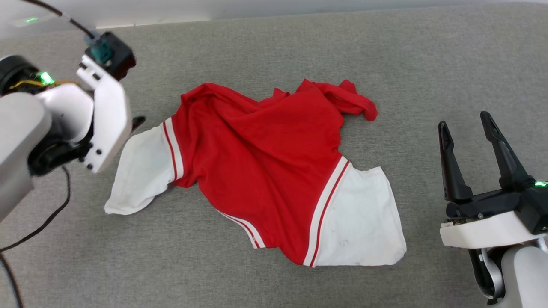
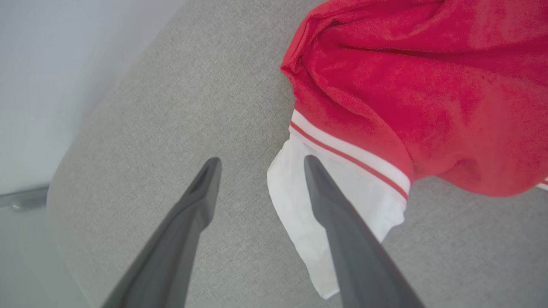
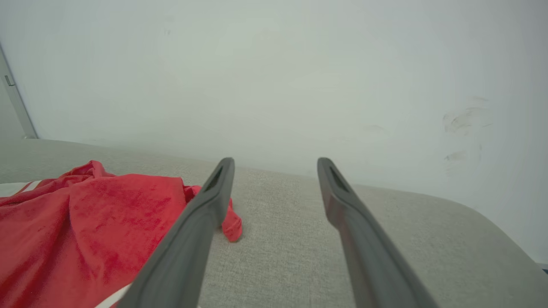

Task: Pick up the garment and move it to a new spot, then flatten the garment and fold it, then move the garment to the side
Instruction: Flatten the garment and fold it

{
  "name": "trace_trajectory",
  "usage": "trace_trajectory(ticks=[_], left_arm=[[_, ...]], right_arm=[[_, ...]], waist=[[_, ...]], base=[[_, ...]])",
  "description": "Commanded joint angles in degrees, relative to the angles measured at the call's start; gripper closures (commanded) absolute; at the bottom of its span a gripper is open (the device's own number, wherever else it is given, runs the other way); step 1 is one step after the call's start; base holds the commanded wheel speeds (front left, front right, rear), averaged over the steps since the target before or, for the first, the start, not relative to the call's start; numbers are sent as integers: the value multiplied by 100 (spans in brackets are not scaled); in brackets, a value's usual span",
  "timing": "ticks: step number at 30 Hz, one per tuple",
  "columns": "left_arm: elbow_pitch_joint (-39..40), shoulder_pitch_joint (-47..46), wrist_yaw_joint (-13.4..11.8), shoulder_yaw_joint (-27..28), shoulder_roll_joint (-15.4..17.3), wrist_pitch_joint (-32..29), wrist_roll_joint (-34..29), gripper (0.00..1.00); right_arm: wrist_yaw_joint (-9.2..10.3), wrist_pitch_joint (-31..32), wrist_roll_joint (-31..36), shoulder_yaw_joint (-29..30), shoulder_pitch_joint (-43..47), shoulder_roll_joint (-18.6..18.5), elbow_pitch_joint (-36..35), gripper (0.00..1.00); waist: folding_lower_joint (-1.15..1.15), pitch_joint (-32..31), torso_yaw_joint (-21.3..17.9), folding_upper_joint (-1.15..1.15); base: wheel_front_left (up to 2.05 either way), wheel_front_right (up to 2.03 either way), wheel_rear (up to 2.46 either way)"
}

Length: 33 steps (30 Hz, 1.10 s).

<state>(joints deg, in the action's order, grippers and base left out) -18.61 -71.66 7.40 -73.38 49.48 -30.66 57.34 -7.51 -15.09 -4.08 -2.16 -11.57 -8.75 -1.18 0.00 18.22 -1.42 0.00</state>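
Tabletop: the grey fabric surface (image 1: 274, 47) runs wide and flat, with a pale wall (image 3: 274, 64) behind it.
Cloth: the garment (image 1: 261, 158) lies crumpled mid-surface, red body bunched, both white sleeves splayed out, striped trim showing.
Right side: the right gripper (image 1: 464, 119) has its fingers parted and empty, well apart from the garment.
Left side: the left gripper (image 2: 262, 161) has its jaws spread wide and grips nothing, at the left sleeve (image 2: 295, 201).

This is looking like a bare robot test room or lab rather than a home. A grey fabric-covered surface (image 1: 274, 42) with rounded corners is standing against a plain white wall (image 3: 274, 77) bearing faint scuff marks (image 3: 464, 117). A black cable (image 1: 43, 222) is trailing loose over that surface.
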Motion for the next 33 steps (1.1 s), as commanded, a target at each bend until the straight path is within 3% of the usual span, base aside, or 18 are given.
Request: trace_trajectory(ticks=[1, 7, 12, 18, 25, 29, 30, 31, 33], left_arm=[[199, 166, -3, 0, 172, -208, 85, 0], [938, 650, -3, 4, 690, -763, 268, 0], [1384, 1091, -2, 4, 833, -1067, 107, 0], [1326, 1482, -2, 6, 771, -1028, -166, 0], [722, 1695, -26, -13, 659, -825, -978, 0], [470, 1833, -43, -35, 603, -787, -954, 0], [446, 1885, -43, -45, 585, -810, -959, 24], [438, 1903, -43, -49, 586, -815, -971, 100], [528, 1889, -41, -50, 597, -777, -901, 100]], right_arm=[[4, -10, -18, 17, 63, 13, -21, 0], [4, -10, -25, 22, 9, -11, -50, 0], [4, -10, -41, 12, -34, -60, -69, 0], [4, -10, -39, -82, -153, -51, -83, 0], [4, -10, -32, -127, -229, -71, -65, 0], [4, -10, -28, -126, -219, -72, -46, 0], [4, -10, -31, -127, -215, -71, -40, 0], [4, -10, -34, -125, -210, -75, -33, 0], [4, -10, -33, -125, -190, -104, -10, 0]], waist=[[0, -29, 76, 0], [0, 33, 132, 0], [0, 97, 145, 0], [0, 234, 85, 0], [0, 405, -3, 0], [0, 432, -21, 0], [0, 431, -25, 0], [0, 425, -25, 0], [0, 372, -4, 0]], base=[[0, 0, 0], [0, 0, 0], [0, 0, 0], [0, 0, 0], [0, 0, 0], [0, 0, 0], [0, 0, 0], [0, 0, 0], [0, 0, 0]])
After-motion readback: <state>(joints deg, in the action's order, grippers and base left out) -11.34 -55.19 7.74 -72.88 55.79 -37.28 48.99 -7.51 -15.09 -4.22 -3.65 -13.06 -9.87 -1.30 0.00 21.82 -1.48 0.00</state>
